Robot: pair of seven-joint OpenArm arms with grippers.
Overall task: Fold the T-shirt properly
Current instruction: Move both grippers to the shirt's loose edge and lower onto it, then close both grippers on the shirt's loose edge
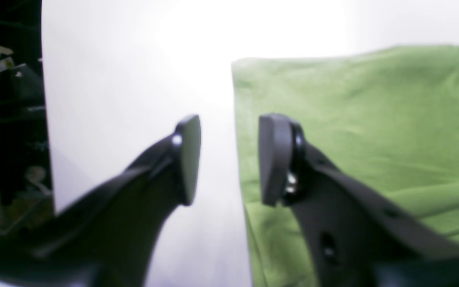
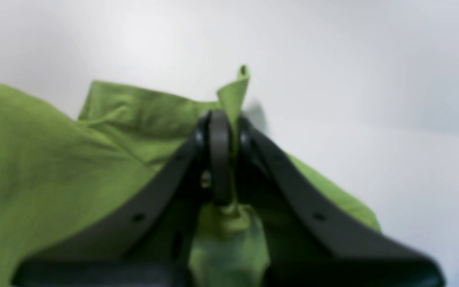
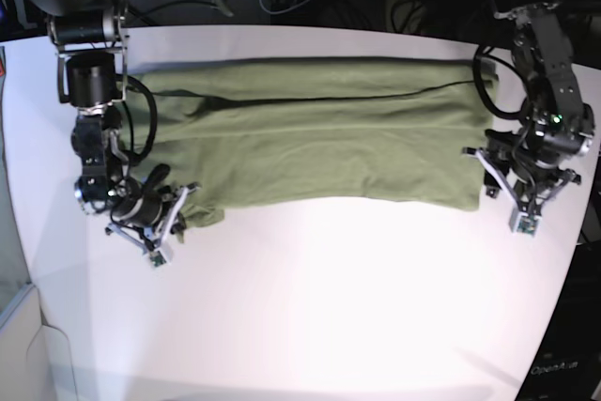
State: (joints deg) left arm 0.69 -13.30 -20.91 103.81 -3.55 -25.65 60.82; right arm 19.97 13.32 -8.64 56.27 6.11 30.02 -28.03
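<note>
The T-shirt (image 3: 319,159) is plain green and softly wrinkled, lying in a wide, long band across the tabletop (image 3: 310,298), parallel to its far edge and reaching from near the left edge to near the right edge; folded layers run lengthwise along its far side, while the near side is a smoother single expanse with a slightly wavy border, and close to the left edge a bit of cloth is pinched up into a small upright ridge
</note>
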